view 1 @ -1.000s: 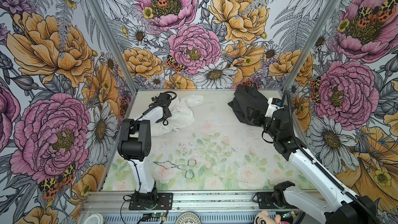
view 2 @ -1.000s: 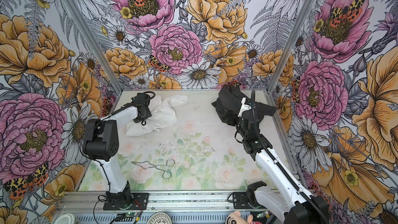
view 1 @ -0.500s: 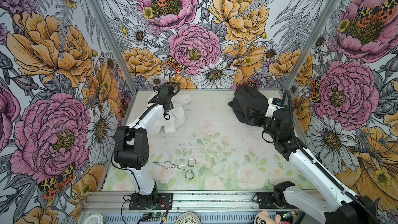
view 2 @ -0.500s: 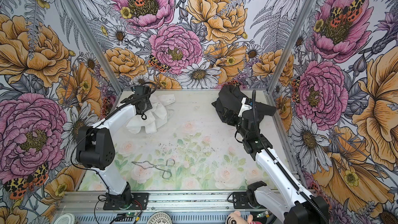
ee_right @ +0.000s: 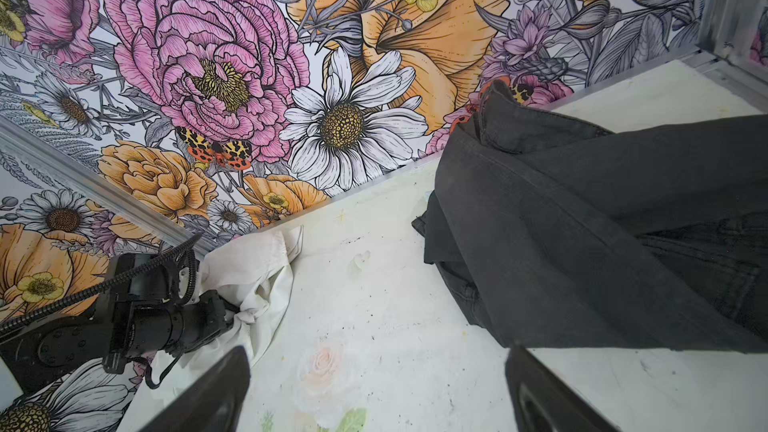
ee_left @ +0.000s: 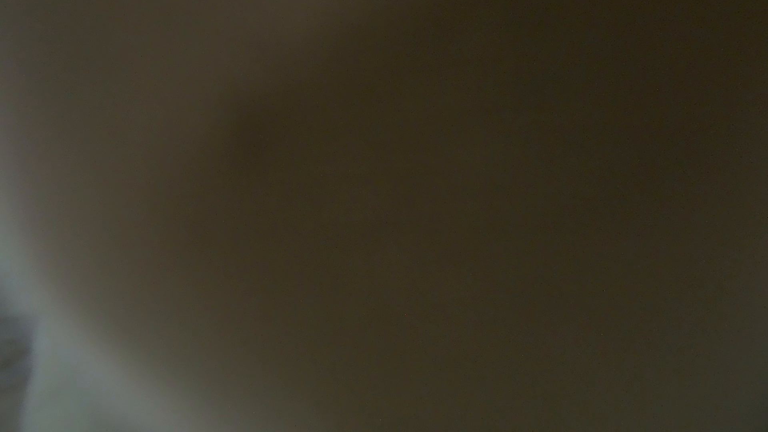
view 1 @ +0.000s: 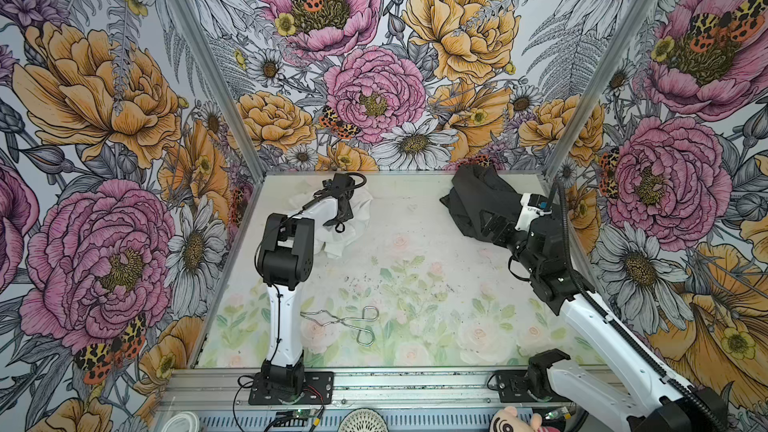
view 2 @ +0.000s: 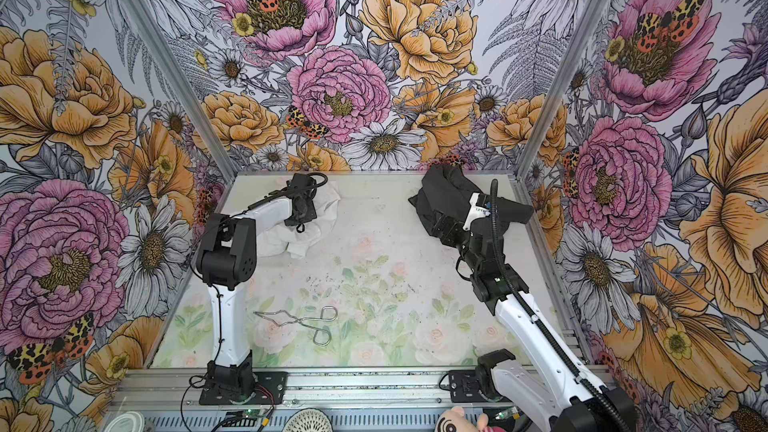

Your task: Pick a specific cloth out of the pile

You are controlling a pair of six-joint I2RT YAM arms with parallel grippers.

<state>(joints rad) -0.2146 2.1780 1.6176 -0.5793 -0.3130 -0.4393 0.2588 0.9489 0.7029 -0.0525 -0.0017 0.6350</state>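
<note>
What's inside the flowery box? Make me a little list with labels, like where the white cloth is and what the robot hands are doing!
white cloth: crumpled at the table's back left, apart from the black garment
black garment: heaped at the back right
left gripper: tip pressed into the white cloth, jaws hidden
right gripper: open and empty, right by the black garment's edge
metal tongs: lying near the front, untouched

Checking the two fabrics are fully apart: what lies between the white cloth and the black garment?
Only bare tabletop lies between the white cloth and the black garment; they do not touch. Both top views and the right wrist view show it.
</note>
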